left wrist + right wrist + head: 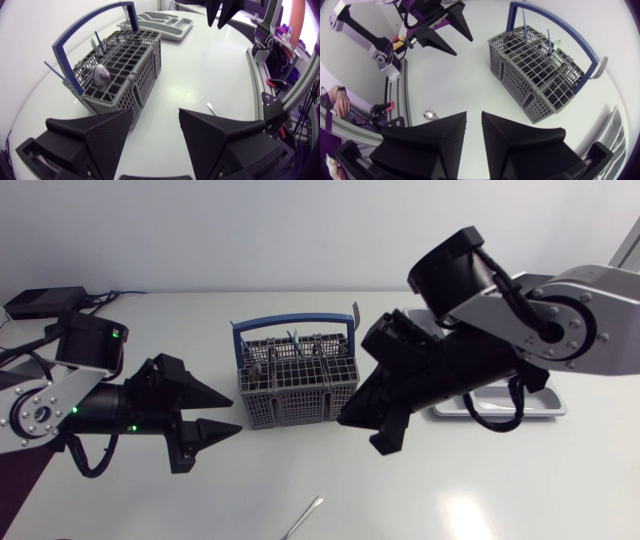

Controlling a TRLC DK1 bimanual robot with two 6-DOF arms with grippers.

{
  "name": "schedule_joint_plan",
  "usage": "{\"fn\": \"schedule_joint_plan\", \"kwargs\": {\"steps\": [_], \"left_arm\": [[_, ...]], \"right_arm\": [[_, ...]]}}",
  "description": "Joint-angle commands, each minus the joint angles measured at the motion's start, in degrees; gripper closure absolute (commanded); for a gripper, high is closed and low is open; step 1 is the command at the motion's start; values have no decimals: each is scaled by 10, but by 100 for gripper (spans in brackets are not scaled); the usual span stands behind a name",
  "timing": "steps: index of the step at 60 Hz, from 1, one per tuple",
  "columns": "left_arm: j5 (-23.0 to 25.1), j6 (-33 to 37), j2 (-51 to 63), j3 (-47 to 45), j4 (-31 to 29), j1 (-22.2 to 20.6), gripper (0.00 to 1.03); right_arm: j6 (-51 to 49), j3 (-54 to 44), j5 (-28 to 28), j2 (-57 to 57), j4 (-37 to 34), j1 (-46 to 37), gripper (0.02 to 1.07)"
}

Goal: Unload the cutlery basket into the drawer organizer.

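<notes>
Left claw (156,110) wide, right claw (474,113) barely parted (bowl of stray spoon (430,115) only in right wrist view)

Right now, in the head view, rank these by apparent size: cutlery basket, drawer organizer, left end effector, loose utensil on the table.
1. cutlery basket
2. left end effector, possibly nearer the camera, so unsure
3. loose utensil, running off the view's edge
Unranked: drawer organizer, mostly hidden behind the right arm.
</notes>
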Motion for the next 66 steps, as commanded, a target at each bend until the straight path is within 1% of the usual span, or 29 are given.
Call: {"fn": "schedule_joint_plan", "kwargs": {"steps": [1,3,5,9,11,15,16,20,22,27,33,36,43,47,53,66], "left_arm": [[-44,36,-24,-50,13,-38,39],[-72,37,-34,-66,28,-58,39],[-115,39,-49,-90,55,-89,39],[-174,37,-71,-124,98,-133,39],[-211,39,-71,-136,115,-157,39],[-262,57,-71,-155,138,-184,37],[-275,58,-71,-162,152,-192,37],[-304,66,-69,-174,181,-199,37],[-308,67,-69,-175,183,-201,37],[-322,71,-66,-178,194,-206,37],[-341,80,-61,-190,223,-212,37],[-352,86,-56,-197,241,-216,37],[-370,95,-47,-208,264,-227,37],[-370,96,-45,-211,266,-228,37],[-371,96,-44,-213,269,-233,37],[-378,96,-50,-220,275,-246,37]], "right_arm": [[-61,-18,8,19,10,11,60],[-76,-20,13,25,10,16,56],[-92,-23,16,30,11,21,51],[-114,-27,21,42,11,30,44],[-128,-29,24,50,11,35,40],[-154,-34,37,58,12,47,33],[-163,-35,42,63,12,54,30],[-176,-35,51,72,10,68,21],[-186,-35,59,77,9,76,17],[-206,-36,79,87,9,87,11],[-233,-32,92,100,3,98,8],[-249,-30,99,106,-3,102,8],[-284,-31,111,114,-9,116,7],[-295,-30,118,121,-10,121,7],[-337,-34,128,130,-17,127,7],[-375,-26,161,150,-17,143,7]]}}
